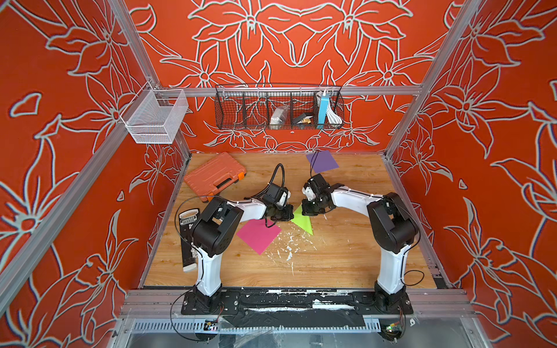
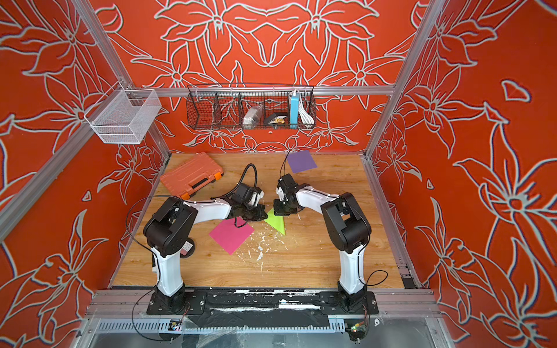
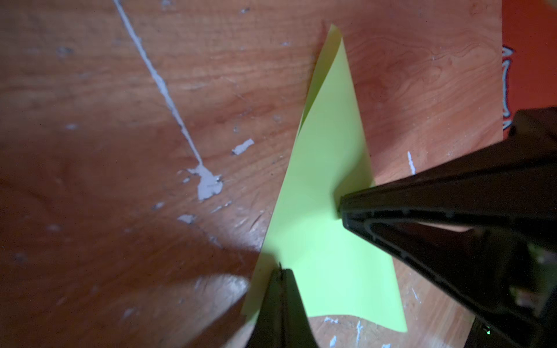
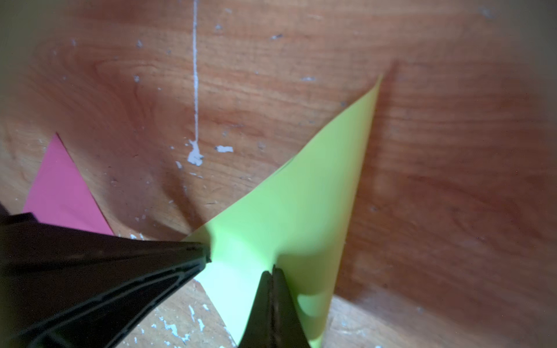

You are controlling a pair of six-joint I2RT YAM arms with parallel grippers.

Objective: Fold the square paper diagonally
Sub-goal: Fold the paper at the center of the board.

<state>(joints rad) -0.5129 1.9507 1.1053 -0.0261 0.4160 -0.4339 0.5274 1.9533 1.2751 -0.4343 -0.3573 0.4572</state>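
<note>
The lime-green paper point(image 1: 303, 222) point(image 2: 278, 223) lies mid-table, folded into a triangle; in the left wrist view the green paper point(image 3: 325, 180) shows two layers slightly offset at its far point. My left gripper point(image 1: 288, 216) point(image 3: 280, 271) is shut, its tip resting on the triangle near one edge. My right gripper point(image 1: 306, 211) point(image 4: 274, 268) is shut too, tip down on the paper point(image 4: 301, 211) from the opposite side. The two tips stand close together over the sheet. Whether either jaw pinches a layer cannot be told.
A pink square paper point(image 1: 259, 235) lies just left of the green one, under the left arm. A purple square point(image 1: 322, 161) sits at the back. An orange tool case point(image 1: 214, 176) is back left, a black tool point(image 1: 188, 241) at the left edge. White paint chips point(image 1: 289, 248) scar the wood.
</note>
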